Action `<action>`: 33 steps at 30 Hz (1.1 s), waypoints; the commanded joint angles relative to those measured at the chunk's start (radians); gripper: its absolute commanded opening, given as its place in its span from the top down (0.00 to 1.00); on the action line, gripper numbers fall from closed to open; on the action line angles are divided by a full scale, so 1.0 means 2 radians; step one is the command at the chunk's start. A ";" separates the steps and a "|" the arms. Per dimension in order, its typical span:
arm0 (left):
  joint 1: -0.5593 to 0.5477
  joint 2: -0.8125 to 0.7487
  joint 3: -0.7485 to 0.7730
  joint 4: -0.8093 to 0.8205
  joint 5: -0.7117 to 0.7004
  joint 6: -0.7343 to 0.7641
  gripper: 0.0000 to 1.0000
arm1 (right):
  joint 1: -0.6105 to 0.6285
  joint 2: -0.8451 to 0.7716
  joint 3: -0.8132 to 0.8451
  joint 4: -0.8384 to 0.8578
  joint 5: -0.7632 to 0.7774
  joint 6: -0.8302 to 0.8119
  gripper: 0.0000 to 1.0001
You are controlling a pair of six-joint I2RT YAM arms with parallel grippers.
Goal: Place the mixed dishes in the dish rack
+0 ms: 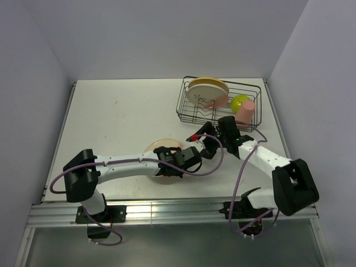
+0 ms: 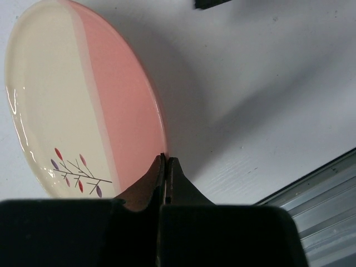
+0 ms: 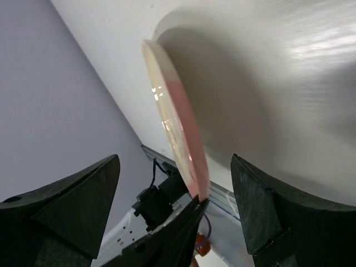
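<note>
A cream and pink plate (image 2: 83,100) with a dark sprig motif is tilted up on edge off the table. My left gripper (image 2: 166,158) is shut on its pink rim; the top view shows the plate (image 1: 158,149) and that gripper (image 1: 179,161) near the table's front. My right gripper (image 3: 173,161) is open and straddles the edge-on plate (image 3: 178,133) without touching it; in the top view it (image 1: 201,142) is just right of the plate. The black wire dish rack (image 1: 189,114) holds two plates (image 1: 207,92), the lime-green bowl (image 1: 239,102) and the pink cup (image 1: 245,113).
The white table (image 1: 122,117) is walled on the left, back and right. A metal rail (image 1: 167,211) runs along the near edge, also showing in the left wrist view (image 2: 328,189). The rack stands at the back right corner.
</note>
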 commanded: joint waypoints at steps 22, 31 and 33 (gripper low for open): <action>-0.001 -0.065 -0.027 0.016 0.003 -0.001 1.00 | 0.151 0.197 0.080 0.177 -0.003 0.027 0.86; -0.002 -0.103 -0.034 0.007 -0.013 -0.016 0.70 | 0.161 0.158 0.107 0.140 0.030 -0.032 1.00; -0.002 -0.134 -0.029 -0.003 -0.038 -0.022 0.46 | 0.170 0.142 0.121 0.111 0.058 -0.055 1.00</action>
